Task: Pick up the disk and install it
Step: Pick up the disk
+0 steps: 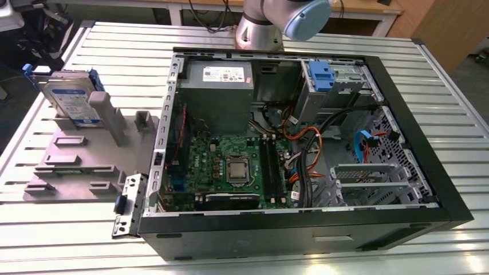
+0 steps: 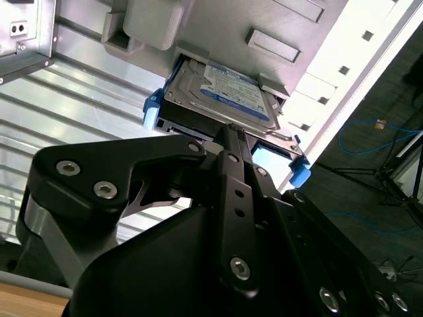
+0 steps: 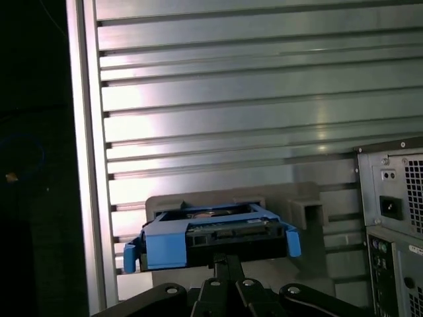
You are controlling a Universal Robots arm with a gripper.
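1. In the exterior view, the disk is standing on its end in a grey holder on the surface, at the exterior view's left of the open computer box.
2. In the second wrist view, the pincer is pointing at the disk's short end, very near it. The long side seems to be running away from the pincer.
3. In the first wrist view, the disk's blue frame is sitting just ahead of the pincer. The pincer is clenched, with nothing in it.

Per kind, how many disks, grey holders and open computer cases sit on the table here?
disk: 1
grey holder: 1
open computer case: 1
Total: 3
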